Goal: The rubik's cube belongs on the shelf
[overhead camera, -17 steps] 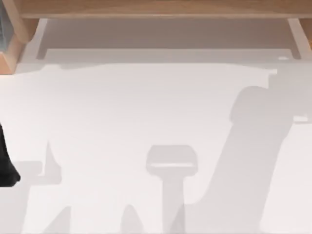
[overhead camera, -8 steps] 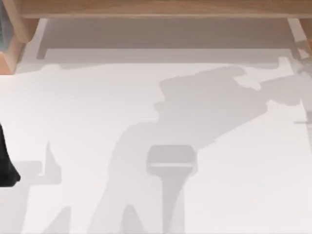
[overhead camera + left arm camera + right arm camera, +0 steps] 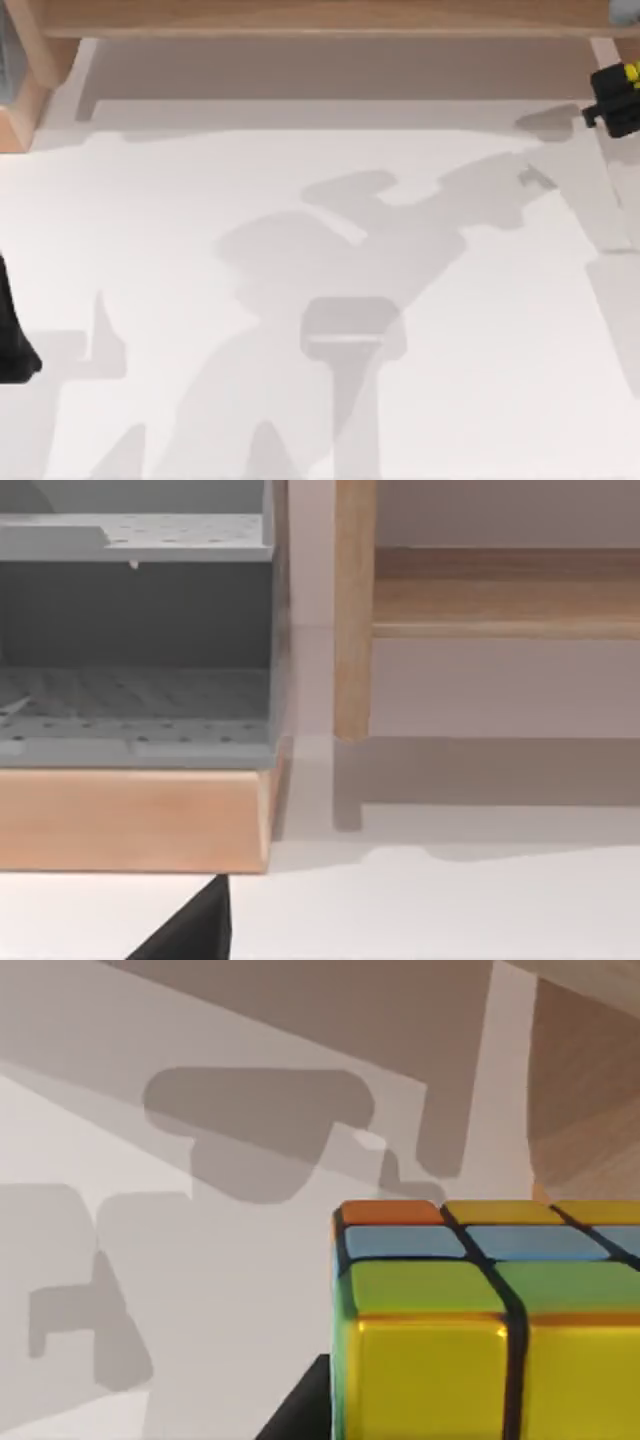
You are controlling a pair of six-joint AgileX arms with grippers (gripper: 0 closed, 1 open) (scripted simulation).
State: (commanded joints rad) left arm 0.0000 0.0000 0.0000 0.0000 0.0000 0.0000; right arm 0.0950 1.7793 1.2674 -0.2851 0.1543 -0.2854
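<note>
1. My left arm (image 3: 12, 335) sits parked at the table's left edge, a dark shape low in the top view. I cannot tell how its claw stands. Its wrist camera faces a grey bin (image 3: 135, 640) on a wooden base, beside one upright of the shelf (image 3: 355, 610).
2. Across the middle, the table (image 3: 300, 200) lies bare apart from shadows, so nothing blocks the way.
3. At the far right edge, my right claw (image 3: 615, 100) is up beside the shelf's right support (image 3: 603, 50), with a speck of yellow at it.
4. The cube (image 3: 490, 1320) looms close in my right wrist view, so I judge it is held in that claw.
5. To do this well, I should lift clear above the board (image 3: 330, 18), move over it, keep the cube level, lower until it rests, then let go.
</note>
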